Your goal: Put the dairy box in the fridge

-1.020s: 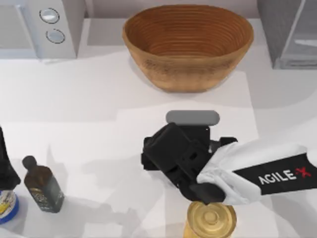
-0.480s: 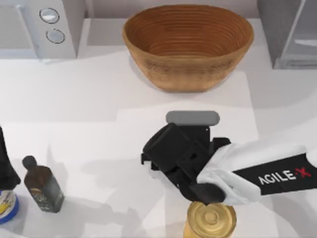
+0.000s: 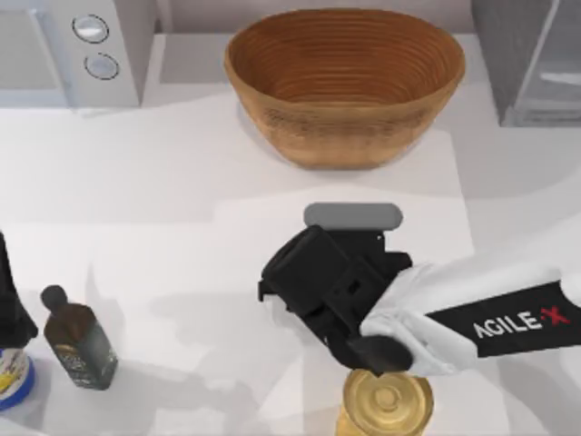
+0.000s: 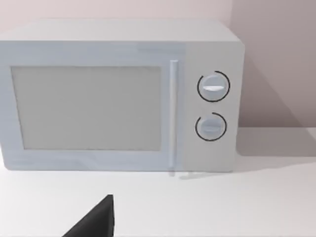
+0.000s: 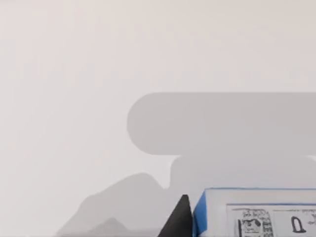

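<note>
Right end effector (image 3: 340, 272) barely shifted, one dairy box (image 5: 256, 212)

Basket (image 3: 345, 82) between microwave (image 3: 77, 50) at left and fridge (image 3: 531, 59) at right

dairy box (image 5: 256, 215): cut off by the right wrist view's edge, only a blue-edged white corner with unreadable print; in the top view, covered by the right arm's black wrist
right gripper (image 3: 340, 291): fingers hidden beneath its own body; one dark fingertip (image 5: 178, 219) beside the carton
fridge (image 3: 531, 59): cropped at the top view's corner
microwave (image 3: 73, 50): cropped at top left
yellow can (image 3: 386, 402): cropped at the lower edge
</note>
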Robot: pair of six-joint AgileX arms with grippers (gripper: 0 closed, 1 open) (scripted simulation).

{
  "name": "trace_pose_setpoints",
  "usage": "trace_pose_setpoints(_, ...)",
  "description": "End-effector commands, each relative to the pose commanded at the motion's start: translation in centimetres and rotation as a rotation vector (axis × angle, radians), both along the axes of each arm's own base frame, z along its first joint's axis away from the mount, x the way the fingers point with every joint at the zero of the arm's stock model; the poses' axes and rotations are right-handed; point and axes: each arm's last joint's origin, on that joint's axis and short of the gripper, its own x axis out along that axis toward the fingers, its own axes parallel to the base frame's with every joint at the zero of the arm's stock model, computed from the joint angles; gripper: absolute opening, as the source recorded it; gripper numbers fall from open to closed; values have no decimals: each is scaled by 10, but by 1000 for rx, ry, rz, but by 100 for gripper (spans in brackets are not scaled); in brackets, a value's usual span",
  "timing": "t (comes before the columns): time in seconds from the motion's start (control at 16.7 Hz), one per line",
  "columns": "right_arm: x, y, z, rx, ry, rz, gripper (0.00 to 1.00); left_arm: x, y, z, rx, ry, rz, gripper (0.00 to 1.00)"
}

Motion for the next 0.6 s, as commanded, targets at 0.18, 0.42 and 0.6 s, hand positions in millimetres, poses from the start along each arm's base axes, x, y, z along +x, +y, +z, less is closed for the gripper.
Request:
trace_pose_setpoints(0.18, 0, 0, 0, 0, 0, 0, 0, 0, 0, 0, 0, 0, 0, 100)
trace_pose_setpoints(0.42, 0, 0, 0, 0, 0, 0, 0, 0, 0, 0, 0, 0, 0, 100)
trace_pose_setpoints(0.6, 1, 0, 0, -8, 4, 0, 0, 0, 0, 0, 0, 0, 0, 100)
